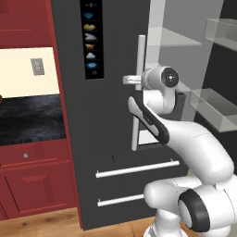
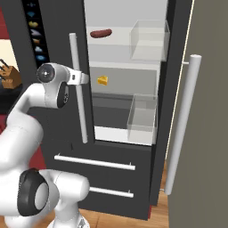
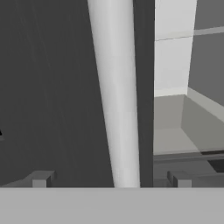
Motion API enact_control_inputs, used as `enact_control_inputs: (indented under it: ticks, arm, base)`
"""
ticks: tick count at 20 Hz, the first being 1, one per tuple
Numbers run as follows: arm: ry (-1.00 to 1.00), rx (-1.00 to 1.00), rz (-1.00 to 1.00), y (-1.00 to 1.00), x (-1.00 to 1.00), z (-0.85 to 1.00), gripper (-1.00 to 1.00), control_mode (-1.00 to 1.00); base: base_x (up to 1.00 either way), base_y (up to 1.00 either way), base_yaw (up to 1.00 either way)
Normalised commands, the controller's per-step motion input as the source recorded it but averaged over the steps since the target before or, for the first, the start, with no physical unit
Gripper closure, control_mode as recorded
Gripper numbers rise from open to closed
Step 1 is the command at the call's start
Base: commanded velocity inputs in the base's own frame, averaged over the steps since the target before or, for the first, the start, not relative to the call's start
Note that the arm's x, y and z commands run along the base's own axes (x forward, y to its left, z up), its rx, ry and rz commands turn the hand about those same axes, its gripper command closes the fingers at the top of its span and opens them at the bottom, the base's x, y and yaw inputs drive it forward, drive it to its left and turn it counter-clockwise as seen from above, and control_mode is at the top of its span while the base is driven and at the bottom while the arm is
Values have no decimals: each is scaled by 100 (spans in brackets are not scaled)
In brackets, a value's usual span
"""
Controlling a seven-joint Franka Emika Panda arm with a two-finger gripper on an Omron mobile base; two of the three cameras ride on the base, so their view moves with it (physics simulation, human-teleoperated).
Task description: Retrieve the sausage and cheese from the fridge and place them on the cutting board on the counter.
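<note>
The fridge [image 1: 111, 115] stands with its right door [image 2: 200, 133] swung open. On an upper shelf inside lies the dark red sausage [image 2: 101, 33]. The yellow cheese [image 2: 103, 80] wedge sits one shelf lower. My gripper [image 2: 83, 79] is open at the shut left door's white bar handle [image 1: 140, 60]. In the hand view the handle [image 3: 116, 87] runs up between my two finger tips, gripper [image 3: 110, 180] holding nothing. The black counter [image 1: 30, 118] is to the fridge's left. The cutting board is out of view.
Clear bins [image 2: 149, 40] hang inside the fridge on the right. Two drawer handles [image 2: 94, 162] cross the fridge's lower front. A knife block [image 2: 9, 75] stands on the counter at far left. Red cabinets [image 1: 28, 180] sit under the counter.
</note>
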Motion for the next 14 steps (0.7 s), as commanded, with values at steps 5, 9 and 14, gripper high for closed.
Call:
enact_control_inputs:
  ticks: [5,9,14]
  arm:
    - [0,0,0,2,63,-21,-100,-100]
    - [0,0,0,0,63,-16,-100,-100]
    - [0,0,0,0,54,-12,-100,-100]
  base:
    - [0,0,0]
    - [0,0,0]
    - [0,0,0]
